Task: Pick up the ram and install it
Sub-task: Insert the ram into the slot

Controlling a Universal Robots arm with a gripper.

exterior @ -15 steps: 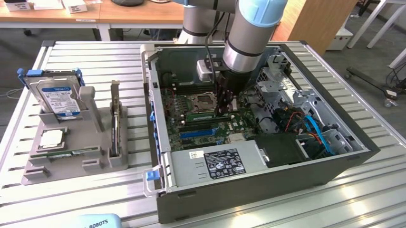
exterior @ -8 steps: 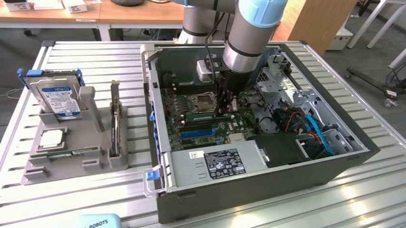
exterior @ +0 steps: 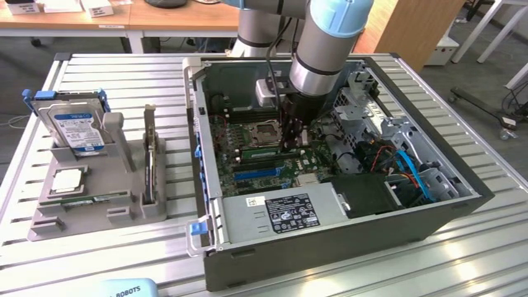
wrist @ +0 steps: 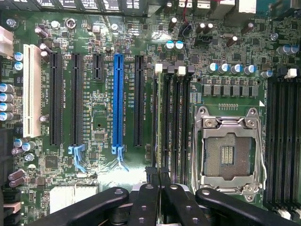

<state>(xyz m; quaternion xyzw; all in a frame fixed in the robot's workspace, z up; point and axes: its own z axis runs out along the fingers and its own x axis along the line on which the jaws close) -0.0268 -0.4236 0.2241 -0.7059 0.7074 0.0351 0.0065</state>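
Note:
A green ram stick stands on edge in one of the black memory slots beside the empty processor socket; it also shows in the open computer case. My gripper is shut, its black fingertips together right at the near end of that stick. Whether they pinch its edge I cannot tell. In the exterior view my gripper reaches straight down into the case, onto the motherboard. Another ram stick lies flat in the grey holder on the exterior view's left.
The grey holder also carries a hard drive, a square silver processor chip and an upright dark card. Inside the case are a labelled power supply, blue and orange cables and a blue card slot.

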